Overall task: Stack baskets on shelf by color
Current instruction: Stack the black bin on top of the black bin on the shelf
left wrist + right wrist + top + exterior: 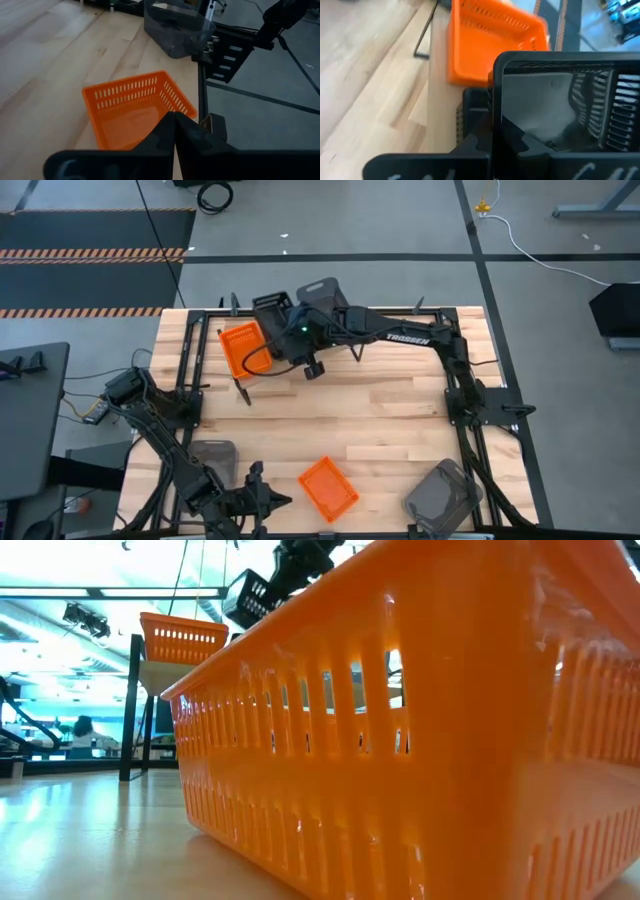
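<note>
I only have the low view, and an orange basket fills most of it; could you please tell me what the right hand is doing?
Observer: The right hand is shut on a black basket at the shelf, next to the shelf's orange basket.
Operator: Thank you. And where is the left hand?
Observer: The left hand is shut and empty, just short of the front orange basket, the one blocking your view.
Operator: Are there any grey baskets on the table?
Observer: Yes, two grey baskets: one to one side of that front basket and one to the other.
</note>
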Action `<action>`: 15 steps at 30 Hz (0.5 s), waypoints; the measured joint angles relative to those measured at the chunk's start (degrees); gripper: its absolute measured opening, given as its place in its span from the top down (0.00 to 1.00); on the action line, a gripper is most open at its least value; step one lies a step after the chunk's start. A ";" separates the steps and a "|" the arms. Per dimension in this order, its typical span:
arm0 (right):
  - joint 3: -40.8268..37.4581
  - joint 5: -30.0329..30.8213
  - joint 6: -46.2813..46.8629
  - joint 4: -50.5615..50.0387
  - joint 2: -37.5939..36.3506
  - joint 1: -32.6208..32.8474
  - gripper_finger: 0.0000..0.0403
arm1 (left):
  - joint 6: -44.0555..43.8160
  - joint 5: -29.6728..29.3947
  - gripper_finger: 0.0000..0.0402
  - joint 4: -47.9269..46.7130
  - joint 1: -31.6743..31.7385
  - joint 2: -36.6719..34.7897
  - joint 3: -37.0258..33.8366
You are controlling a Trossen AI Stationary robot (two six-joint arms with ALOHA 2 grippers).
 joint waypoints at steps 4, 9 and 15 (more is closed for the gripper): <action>-1.05 0.66 0.53 0.38 -0.04 -0.22 0.98 | 0.25 0.02 0.97 0.01 -0.34 0.00 -0.02; -2.13 1.49 1.85 0.22 0.03 -0.28 0.97 | 0.38 0.04 0.95 0.00 -0.55 0.00 -0.02; -2.67 2.56 1.90 0.24 -0.01 -0.24 0.93 | 0.48 0.03 0.97 -0.04 -0.55 0.00 -0.02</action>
